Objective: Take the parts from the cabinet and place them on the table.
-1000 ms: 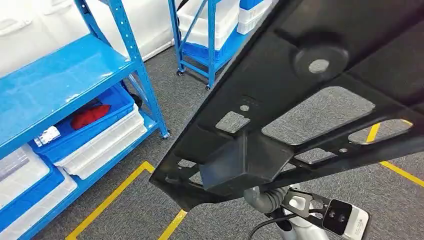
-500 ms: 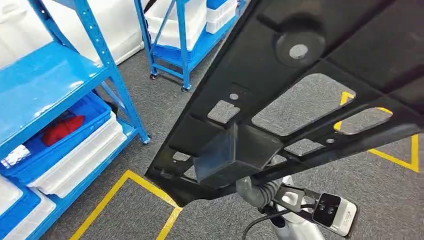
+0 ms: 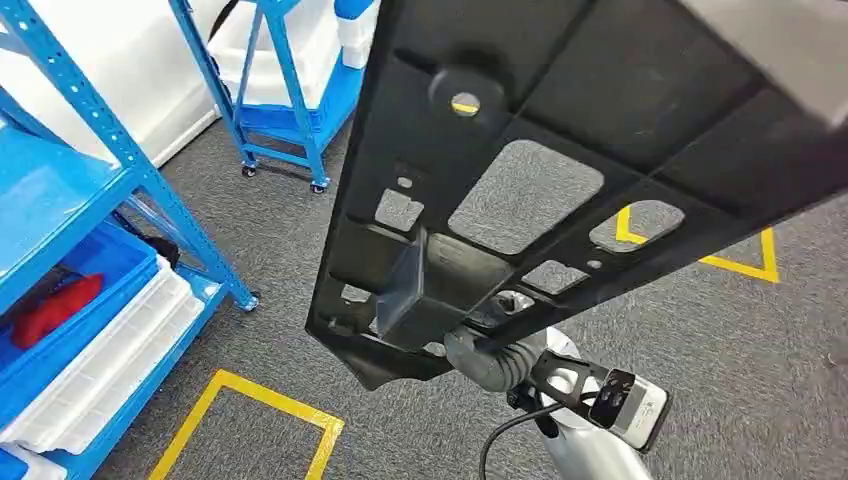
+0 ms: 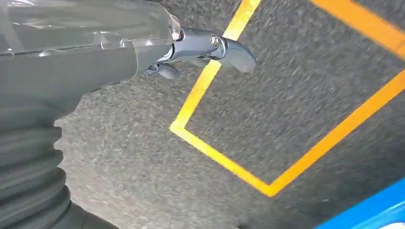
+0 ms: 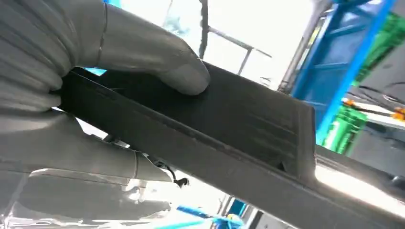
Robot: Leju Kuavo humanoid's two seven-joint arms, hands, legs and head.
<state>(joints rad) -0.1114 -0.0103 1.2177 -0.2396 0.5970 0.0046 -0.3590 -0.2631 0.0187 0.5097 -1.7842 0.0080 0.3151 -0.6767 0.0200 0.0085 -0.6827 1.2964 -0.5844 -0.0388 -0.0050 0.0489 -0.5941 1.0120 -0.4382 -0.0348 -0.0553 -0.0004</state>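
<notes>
Big black moulded plastic panel (image 3: 560, 150) dominates the head view, a flat matt slab with raised ribs, angular cut-out windows, a round boss and a boxy block on its underside. It is up in the air, tilted, well above the floor and carried at its near end.

Beneath it lies the grey short-pile carpet floor (image 3: 740, 380), coarse and speckled, marked with yellow tape lines (image 3: 262, 400) that form square outlines.

Off to the left stands a blue steel shelving rack (image 3: 140, 180) with perforated uprights and smooth glossy shelves; its lower level holds a blue plastic bin (image 3: 75, 285) with something red (image 3: 52, 305) inside, and white ribbed plastic trays (image 3: 110, 365) beside it. A second blue wheeled rack (image 3: 285, 110) stands farther back.

The right hand (image 5: 95, 95), with its grey ribbed cover and thick smooth thumb, clamps the panel's edge: thumb pressed on one face, the rest of the hand under the other.

The left hand (image 4: 200, 50) hangs over the carpet in its wrist view, dark fingers slightly curled and apart, nothing in them as far as the blurred picture lets me judge.
</notes>
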